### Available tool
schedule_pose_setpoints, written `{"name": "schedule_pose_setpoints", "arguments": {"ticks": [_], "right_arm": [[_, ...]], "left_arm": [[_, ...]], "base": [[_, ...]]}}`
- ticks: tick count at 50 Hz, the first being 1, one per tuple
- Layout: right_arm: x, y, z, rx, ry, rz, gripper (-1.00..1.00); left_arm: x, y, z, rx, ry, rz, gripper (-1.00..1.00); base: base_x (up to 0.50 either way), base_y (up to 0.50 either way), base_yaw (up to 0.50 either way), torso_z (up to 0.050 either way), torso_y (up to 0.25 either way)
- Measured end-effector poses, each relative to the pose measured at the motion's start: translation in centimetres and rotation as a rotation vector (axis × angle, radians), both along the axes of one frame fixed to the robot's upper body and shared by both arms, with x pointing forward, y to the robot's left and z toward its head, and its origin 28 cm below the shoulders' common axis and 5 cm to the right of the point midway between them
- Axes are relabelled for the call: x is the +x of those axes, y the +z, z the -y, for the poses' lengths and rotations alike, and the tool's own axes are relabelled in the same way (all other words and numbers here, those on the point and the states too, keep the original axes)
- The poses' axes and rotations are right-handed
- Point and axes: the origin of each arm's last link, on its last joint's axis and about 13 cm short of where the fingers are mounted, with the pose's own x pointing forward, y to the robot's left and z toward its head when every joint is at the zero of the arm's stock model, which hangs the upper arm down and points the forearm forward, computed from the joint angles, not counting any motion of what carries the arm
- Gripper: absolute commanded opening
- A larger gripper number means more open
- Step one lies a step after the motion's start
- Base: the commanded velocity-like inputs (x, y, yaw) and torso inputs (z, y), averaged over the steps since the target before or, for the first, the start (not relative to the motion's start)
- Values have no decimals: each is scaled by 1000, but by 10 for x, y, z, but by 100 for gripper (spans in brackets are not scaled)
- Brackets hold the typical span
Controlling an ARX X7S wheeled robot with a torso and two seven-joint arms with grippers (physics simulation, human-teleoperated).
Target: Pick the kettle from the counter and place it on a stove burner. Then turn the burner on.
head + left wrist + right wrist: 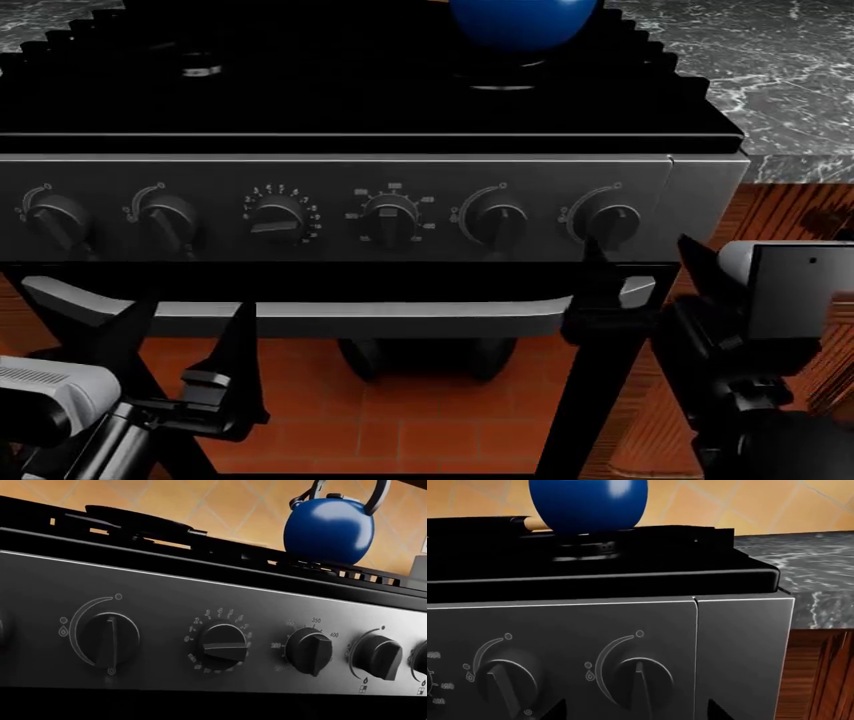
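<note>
**Dim renders, hard highlights**

Light is low, and the stove top reads nearly black, its grates lost in shadow. The kettle carries soft white glare. Knobs look slightly soft. Marble worktop catches pale sheen.

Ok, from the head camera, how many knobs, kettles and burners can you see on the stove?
Round dark grey control knobs: 6
Glossy blue round kettle: 1
Round black burner caps with silvery rings: 2
Total: 9
</note>
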Motion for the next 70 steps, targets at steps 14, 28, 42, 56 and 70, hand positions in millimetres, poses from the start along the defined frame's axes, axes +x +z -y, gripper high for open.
{"name": "schedule_pose_setpoints", "arguments": {"ticks": [14, 28, 42, 56, 70], "right_arm": [[13, -3, -1, 10, 5, -33, 100], [21, -5, -2, 13, 13, -62, 100], [25, -7, -3, 15, 17, -73, 100], [28, -9, -3, 19, 12, -77, 100], [31, -10, -2, 20, 7, -72, 100]], "left_arm": [[1, -1, 0, 0, 3, -3, 100], [1, -2, -1, -3, 6, -5, 100], [2, -3, -1, -3, 9, -8, 100], [2, -4, -2, -1, 13, -13, 100], [3, -5, -2, -1, 14, -14, 100]], "base": [[0, 0, 0, 0, 0], [0, 0, 0, 0, 0], [0, 0, 0, 0, 0], [0, 0, 0, 0, 0], [0, 0, 0, 0, 0]]}}
